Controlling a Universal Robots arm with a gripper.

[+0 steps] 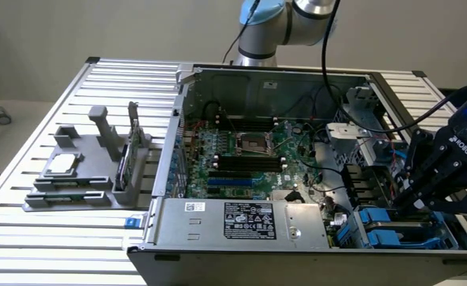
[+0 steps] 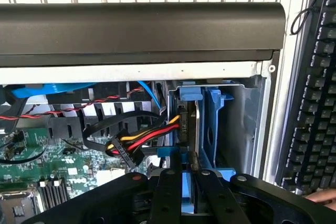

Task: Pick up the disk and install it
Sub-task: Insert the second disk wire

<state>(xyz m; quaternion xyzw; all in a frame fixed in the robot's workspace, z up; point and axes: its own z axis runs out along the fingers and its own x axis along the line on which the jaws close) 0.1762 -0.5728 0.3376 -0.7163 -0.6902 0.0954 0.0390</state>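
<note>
Wrist view: the gripper (image 2: pixel 182 192) is seen pinching the disk (image 2: pixel 191 145), upright in the computer case (image 2: pixel 142 30), at 6 o'clock.

You are looking at a plain beige wall (image 1: pixel 98 30) that runs behind the whole scene, evenly lit, with no strong shadows on it. In front of it stands a work table (image 1: pixel 50 238) whose top is made of silver slatted aluminium profiles, their grooves running across the exterior view. At the exterior view's left, beyond the table's edge, you see a pale floor (image 1: pixel 3 137) with a thin dark cable trailing over it and a small round fitting near the wall. In the wrist view, a black keyboard (image 2: pixel 315 108) lies on the slatted top just beside the open case.
</note>
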